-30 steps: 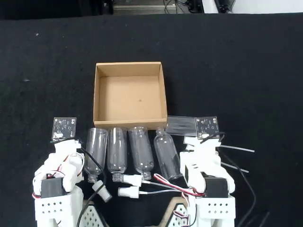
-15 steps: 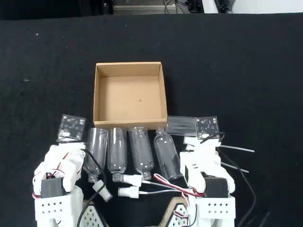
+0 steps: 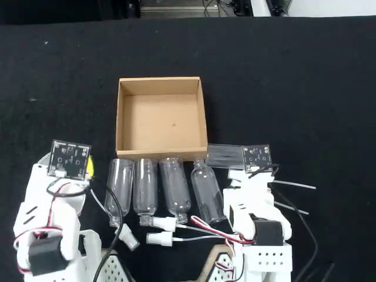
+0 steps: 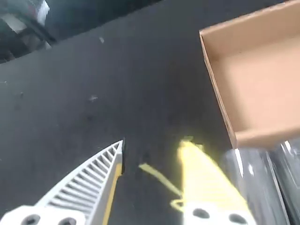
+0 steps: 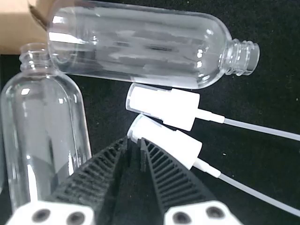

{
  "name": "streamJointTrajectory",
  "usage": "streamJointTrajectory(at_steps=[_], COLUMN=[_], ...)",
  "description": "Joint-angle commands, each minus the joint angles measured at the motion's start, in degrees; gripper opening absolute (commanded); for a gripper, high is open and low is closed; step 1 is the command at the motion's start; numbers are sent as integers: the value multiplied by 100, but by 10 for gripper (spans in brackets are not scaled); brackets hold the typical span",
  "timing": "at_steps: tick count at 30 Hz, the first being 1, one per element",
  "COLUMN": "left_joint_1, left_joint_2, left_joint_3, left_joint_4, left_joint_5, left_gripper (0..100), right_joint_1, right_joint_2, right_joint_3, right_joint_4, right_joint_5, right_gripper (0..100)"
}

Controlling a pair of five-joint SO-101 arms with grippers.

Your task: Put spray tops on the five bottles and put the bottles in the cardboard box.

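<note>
Bottles (image 3: 176,188) lie side by side just before the cardboard box (image 3: 161,85) on a black table (image 3: 294,88), spray tops (image 5: 164,108) loose by their necks; the left gripper (image 4: 153,145) gapes open, the right gripper (image 5: 134,140) sits closed.

Tabletop (image 3: 305,82) w/ black cloth, spans whole width. Beyond far edge: dark bg, grey metal rack (image 3: 176,8) centre, black cables (image 3: 232,7) beside it, white surface (image 3: 332,7) at corner.

The white left arm (image 3: 50,205) at the lower left of the frame lifts up and swings left, away from the clear plastic bottles (image 3: 145,185).
</note>
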Motion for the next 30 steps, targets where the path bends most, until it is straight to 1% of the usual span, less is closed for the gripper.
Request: streamJointTrajectory(at_steps=[1,3,6,7,11,15,19,22,30], left_joint_1=[-75,-48,374,585,1200,1604,1824,1798,1288], left_joint_2=[1116,1908,3138,3508,4712,5433,5811,5916,5925], left_joint_3=[-611,-892,-1446,-1578,-1895,-1745,-1420,-1138,-163], left_joint_4=[325,448,879,1002,1046,545,-44,-422,-1415], left_joint_5=[-53,-44,18,167,1424,1749,1934,1960,1943], left_gripper=[241,244,245,246,247,247,247,247,247], right_joint_1=[-79,-79,-79,-79,-79,-62,-62,-62,-53], right_joint_2=[-549,-549,-549,-549,-549,-549,-549,-549,-549], right_joint_3=[-22,-22,-22,-22,-22,-22,-22,-22,-22], right_joint_4=[79,79,79,79,79,79,79,79,79], right_joint_5=[-9,-9,-9,-9,-9,0,0,0,18], right_gripper=[11,11,11,11,11,11,11,11,11])
